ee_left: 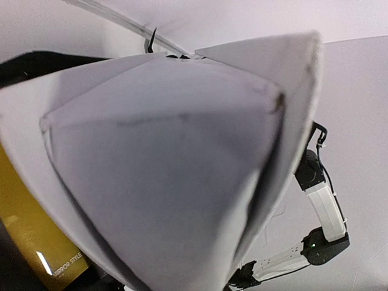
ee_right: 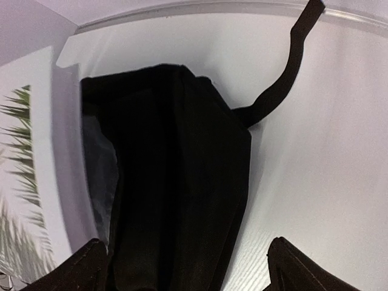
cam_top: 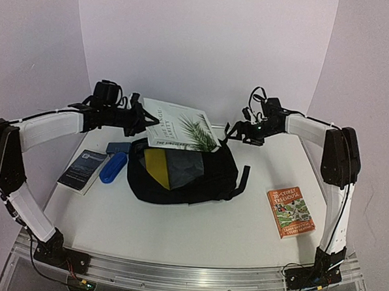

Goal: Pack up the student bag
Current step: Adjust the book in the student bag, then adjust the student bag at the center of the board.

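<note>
Our left gripper [cam_top: 142, 118] is clamped on the left edge of the white book [cam_top: 179, 124], which tilts over the far rim of the bag [cam_top: 183, 177]. Our right gripper [cam_top: 233, 130] hangs spread wide and empty, just off the bag's far right corner. The bag lies open on the table [cam_top: 196, 230], with a yellow book [cam_top: 155, 166] inside. A blue case [cam_top: 113, 167] sits just left of the bag, and an orange book [cam_top: 290, 211] lies well to its right.

We look over a white bench [cam_top: 177, 229] with a metal rail [cam_top: 188, 272] along its near edge, closed in by plain, evenly lit pale lilac walls [cam_top: 206, 48].
</note>
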Controlling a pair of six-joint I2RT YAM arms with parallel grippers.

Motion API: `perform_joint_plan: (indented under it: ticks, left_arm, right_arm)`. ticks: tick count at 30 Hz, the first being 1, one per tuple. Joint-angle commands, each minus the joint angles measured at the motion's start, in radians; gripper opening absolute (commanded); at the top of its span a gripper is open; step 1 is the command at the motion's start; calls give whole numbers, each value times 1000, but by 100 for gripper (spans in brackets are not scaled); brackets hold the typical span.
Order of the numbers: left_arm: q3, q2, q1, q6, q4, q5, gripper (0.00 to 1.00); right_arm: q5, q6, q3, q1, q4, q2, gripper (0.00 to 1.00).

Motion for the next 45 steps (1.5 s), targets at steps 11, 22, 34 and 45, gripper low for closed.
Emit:
perform_joint_plan:
  ticks: [11, 22, 34, 45]
  left_arm:
    - [-112, -233, 118, 56, -157, -85, 0]
    - [-180, -293, 121, 52, -266, -100, 0]
    - [-317, -349, 121, -2, -307, -103, 0]
    - [-362, -456, 118, -68, -222, -35, 0]
  right_arm:
    - [63, -97, -190, 70, -240, -55, 79]
    - [277, -248, 135, -61, -268, 169, 15]
    - [359, -301, 327, -11, -268, 91, 77]
    - [450, -403, 235, 305, -191, -10, 74]
